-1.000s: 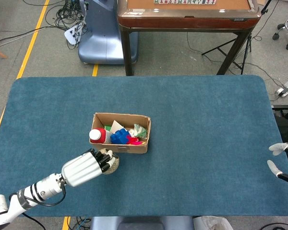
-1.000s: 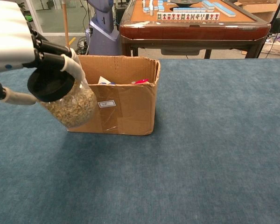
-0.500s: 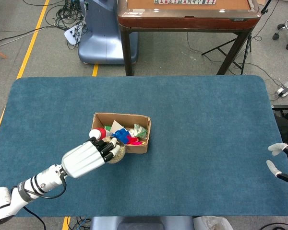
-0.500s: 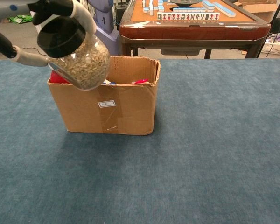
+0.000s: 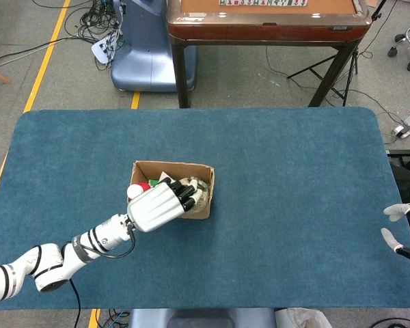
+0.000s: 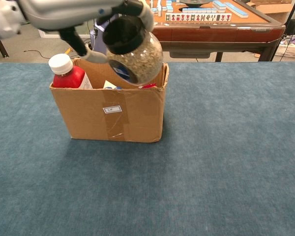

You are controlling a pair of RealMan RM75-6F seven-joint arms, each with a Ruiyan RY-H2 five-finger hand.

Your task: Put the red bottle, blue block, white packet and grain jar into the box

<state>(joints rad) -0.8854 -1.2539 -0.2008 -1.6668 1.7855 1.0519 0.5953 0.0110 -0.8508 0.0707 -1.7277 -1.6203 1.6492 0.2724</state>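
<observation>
At frame centre on the blue surface, the box holds the red bottle upright at its left end. Above its right end, the left hand fingers grip the tilted grain jar. At the right edge, the right hand fingers are apart, holding nothing.

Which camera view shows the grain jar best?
The chest view: the grain jar shows whole, tilted, dark lid toward the camera, above the box. In the head view the left hand hides most of it.

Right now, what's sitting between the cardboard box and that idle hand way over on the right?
Only bare blue table cloth between box and right hand, in the head view.
</observation>
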